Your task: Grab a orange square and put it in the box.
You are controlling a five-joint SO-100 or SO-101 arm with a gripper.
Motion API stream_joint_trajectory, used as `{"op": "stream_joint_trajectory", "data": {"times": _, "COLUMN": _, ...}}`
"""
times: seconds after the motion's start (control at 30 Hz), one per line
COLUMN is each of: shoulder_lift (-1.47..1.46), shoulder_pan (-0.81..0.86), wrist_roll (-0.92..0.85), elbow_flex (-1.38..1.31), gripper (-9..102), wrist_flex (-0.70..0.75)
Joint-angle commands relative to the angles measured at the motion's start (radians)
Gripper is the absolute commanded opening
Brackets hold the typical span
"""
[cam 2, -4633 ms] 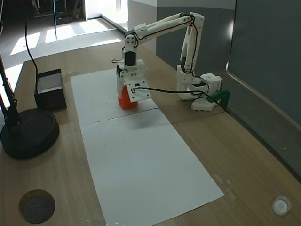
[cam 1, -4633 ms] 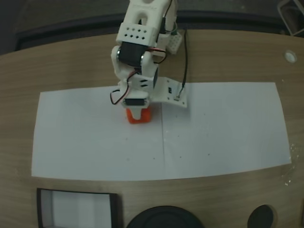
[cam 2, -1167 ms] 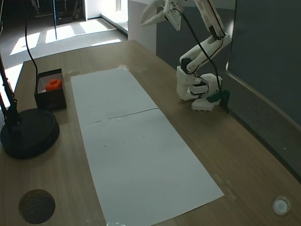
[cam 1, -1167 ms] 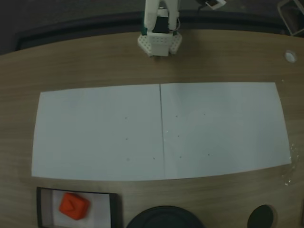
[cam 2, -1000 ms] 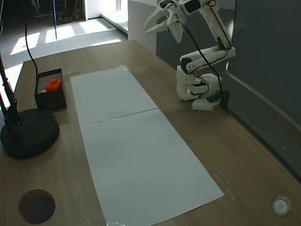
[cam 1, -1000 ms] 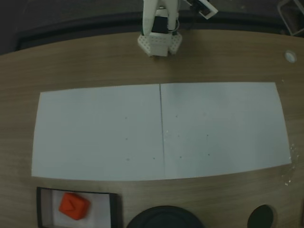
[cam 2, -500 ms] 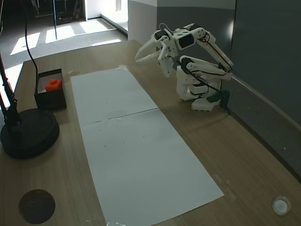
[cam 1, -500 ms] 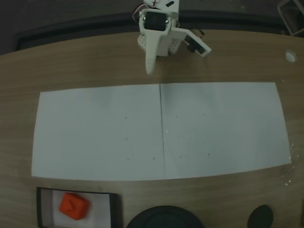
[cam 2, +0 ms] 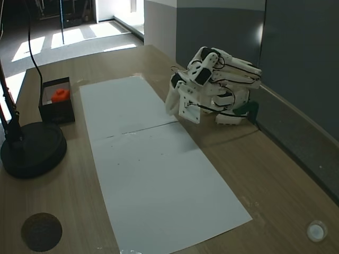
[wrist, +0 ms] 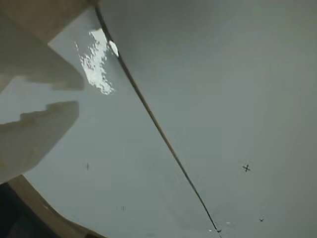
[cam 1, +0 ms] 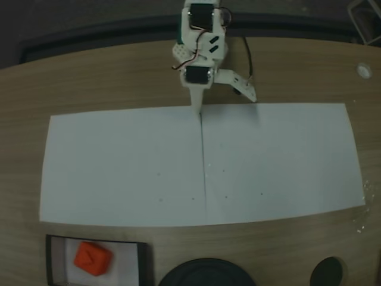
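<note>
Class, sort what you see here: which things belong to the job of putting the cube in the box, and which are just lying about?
Job:
- orange square, lying in the box
- box
- tool, folded down near the arm's base

Lying about:
- white paper sheets
- large black disc
- small dark disc
- small white cap

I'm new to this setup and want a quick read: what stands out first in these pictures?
The orange square catches the eye first: the only bright colour, lying in the box at the lower left of a fixed view. Next is the white arm folded low at the far table edge, its gripper pointing down where the white paper sheets meet, holding nothing.
</note>
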Motion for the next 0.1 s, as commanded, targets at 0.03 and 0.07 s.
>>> {"op": "stream_joint_trajectory", "data": {"times": 0.03, "shoulder_lift": 0.023, "shoulder_pan": 0.002, "wrist_roll": 0.040, "elbow_flex": -0.071, "gripper": 0, "wrist_flex": 0.025}}
{"op": "stream_joint_trajectory", "data": {"times": 0.07, "shoulder_lift": 0.023, "shoulder_pan": -0.002, "wrist_roll": 0.035, "elbow_flex": -0.071, "gripper": 0, "wrist_flex": 0.025}}
